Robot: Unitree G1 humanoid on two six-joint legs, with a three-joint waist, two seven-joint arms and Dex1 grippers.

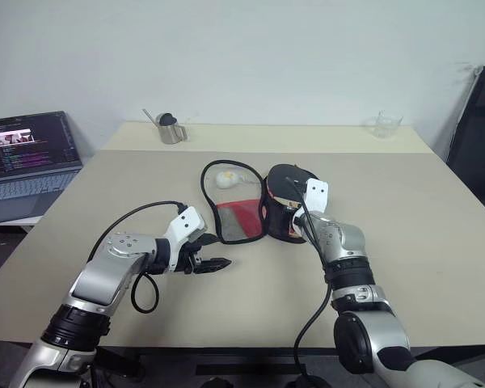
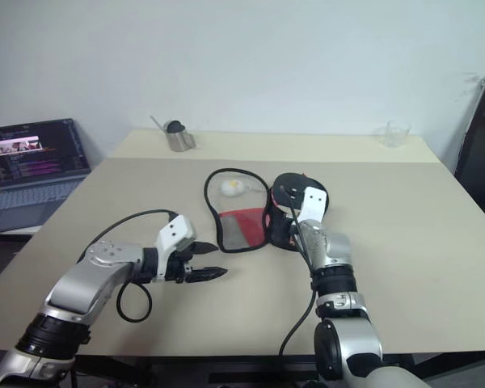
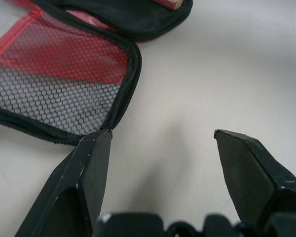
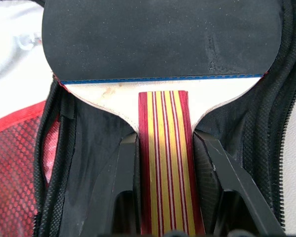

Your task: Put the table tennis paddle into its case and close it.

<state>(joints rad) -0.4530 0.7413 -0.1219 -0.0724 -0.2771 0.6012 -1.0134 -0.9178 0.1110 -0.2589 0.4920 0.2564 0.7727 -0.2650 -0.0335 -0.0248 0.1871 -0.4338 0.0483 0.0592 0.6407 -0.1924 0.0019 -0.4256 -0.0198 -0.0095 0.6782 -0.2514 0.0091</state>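
Paddle (image 4: 160, 39) lies in the open case (image 1: 263, 212) mid-desk, handle pointing near and pinched by the right hand (image 4: 166, 143), while the left hand (image 3: 160, 143) gapes empty beside the mesh flap's near corner.

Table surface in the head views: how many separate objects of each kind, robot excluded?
Black-faced table tennis paddle with striped wooden handle: 1
Open black-and-red zip case with mesh pocket: 1
Small metal pitcher: 1
Clear glass: 1
Total: 4
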